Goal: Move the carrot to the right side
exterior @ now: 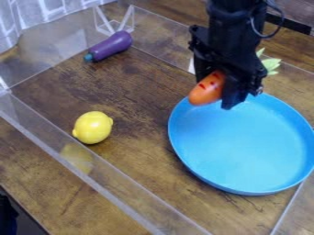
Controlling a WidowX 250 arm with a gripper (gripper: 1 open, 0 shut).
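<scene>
One black gripper [222,89] hangs over the far left rim of the blue plate [245,147], pointing steeply down, its jaws clamped on the carrot [207,90]. The carrot is lifted clear of the wood, orange body poking out to the left between the fingers, with its green leafy top [266,64] showing on the right side of the gripper. It sits just above the plate's edge, not resting on anything. The plate is round, shallow and bright blue, filling the lower right of the view. A yellow lemon [92,127] lies on the dark wooden tabletop [135,101] at lower left, well apart from the plate and the arm. A purple eggplant [109,45] lies further back at upper left, near a clear plastic wall [61,151] that runs along the table's left and near sides.
</scene>
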